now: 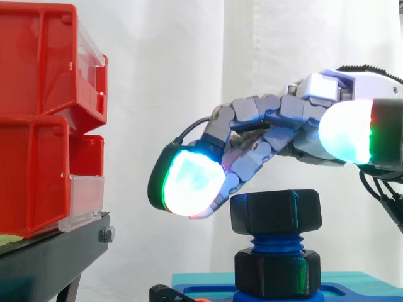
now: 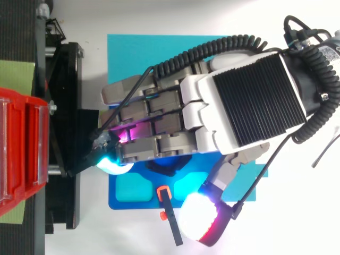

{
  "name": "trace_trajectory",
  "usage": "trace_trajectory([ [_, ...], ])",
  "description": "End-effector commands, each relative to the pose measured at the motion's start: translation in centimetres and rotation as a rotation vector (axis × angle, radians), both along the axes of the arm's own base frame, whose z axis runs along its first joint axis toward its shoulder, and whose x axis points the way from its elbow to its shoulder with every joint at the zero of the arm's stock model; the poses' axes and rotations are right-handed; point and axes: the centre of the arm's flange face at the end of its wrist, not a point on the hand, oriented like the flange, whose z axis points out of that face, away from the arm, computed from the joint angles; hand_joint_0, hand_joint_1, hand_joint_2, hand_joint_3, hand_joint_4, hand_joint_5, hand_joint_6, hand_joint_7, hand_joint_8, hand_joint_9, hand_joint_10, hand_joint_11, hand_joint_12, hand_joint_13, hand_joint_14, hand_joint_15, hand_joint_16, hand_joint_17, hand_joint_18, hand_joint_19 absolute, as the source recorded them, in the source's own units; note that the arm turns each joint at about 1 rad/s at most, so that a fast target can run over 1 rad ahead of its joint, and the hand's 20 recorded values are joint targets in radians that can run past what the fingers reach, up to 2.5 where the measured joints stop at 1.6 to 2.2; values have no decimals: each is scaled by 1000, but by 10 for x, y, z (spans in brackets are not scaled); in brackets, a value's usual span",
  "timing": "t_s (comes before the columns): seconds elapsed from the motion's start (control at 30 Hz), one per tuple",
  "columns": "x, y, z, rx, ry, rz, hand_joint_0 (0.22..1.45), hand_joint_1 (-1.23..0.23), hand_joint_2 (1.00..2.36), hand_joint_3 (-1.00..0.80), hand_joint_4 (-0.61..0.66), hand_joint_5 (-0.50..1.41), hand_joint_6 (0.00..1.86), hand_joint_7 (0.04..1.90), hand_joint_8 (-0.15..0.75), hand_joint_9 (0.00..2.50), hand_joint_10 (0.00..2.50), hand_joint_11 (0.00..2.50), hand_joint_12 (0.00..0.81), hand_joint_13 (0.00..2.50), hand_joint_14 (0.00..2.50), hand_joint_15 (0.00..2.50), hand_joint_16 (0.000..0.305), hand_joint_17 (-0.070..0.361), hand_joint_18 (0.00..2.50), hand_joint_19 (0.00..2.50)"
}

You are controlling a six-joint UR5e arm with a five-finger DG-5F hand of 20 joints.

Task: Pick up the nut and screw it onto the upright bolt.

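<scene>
Find the hand point(image 1: 277, 123) in the upper right of the side view, reaching in from the right edge toward the centre. Note its fingers stretched leftward and bent gently downward, loose rather than clenched, ending in a fingertip pad point(image 1: 192, 182) glowing white, cyan and green left of centre. See the thumb pad point(image 1: 345, 131) spread well apart at the right, white with green and red at its edge. A slack, open-handed pose, with no hold on anything.

Look directly beneath the fingers, at lower centre, for the black hex nut point(image 1: 276, 211), seated about level on top of the upright blue threaded bolt point(image 1: 274, 243). Cannot tell whether the undersides of the fingers touch the nut's upper left corner or hang just above it. Below the bare thread, a second black hex piece point(image 1: 277, 272) at the bolt's foot, on the blue base plate point(image 1: 359, 290) along the bottom edge.

In the top view, find the back of the hand across the centre and right, above the blue base plate, itself on a teal mat point(image 2: 138, 53). At lower centre, a small orange-and-black tool point(image 2: 163, 194) across the plate's lower edge, just left of the glowing thumb pad.

At the far left of both views, red bins point(image 1: 38, 126) stacked on a black stand point(image 1: 50, 251), well apart from the bolt, with a white curtain point(image 1: 164, 75) behind.
</scene>
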Motion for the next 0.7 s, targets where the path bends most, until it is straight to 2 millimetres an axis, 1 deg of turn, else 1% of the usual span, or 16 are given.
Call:
trace_trajectory([
  [0.0,-1,-5,-1,-1,11,-4,476,-107,1000,-500,232,-105,504,948,242,756,0,0,245,584,0,0,28,64,336,15],
  [0.27,-2,-13,-1,-2,11,-12,478,-116,1000,-500,241,-93,504,1073,251,769,0,0,241,617,0,0,27,61,361,0],
  [0.33,-3,-15,-1,-3,12,-12,479,-120,1000,-500,240,-86,504,1162,255,775,0,0,238,637,0,0,26,59,371,0],
  [0.37,-3,-16,-1,-3,11,-12,480,-120,1000,-500,241,-82,504,1178,256,776,0,0,237,638,0,0,26,59,371,0],
  [0.43,-4,-17,-2,-4,14,-9,482,-125,1000,-500,219,-74,503,1253,260,783,0,0,235,646,0,0,25,57,389,0],
  [0.57,-5,-19,-3,-5,26,-9,485,-129,1000,-500,204,-66,502,1339,264,793,0,0,230,655,0,0,25,56,390,0],
  [0.67,-6,-25,-3,-7,26,-17,486,-134,1000,-500,194,-59,501,1414,264,802,0,0,226,666,0,0,24,55,406,0],
])
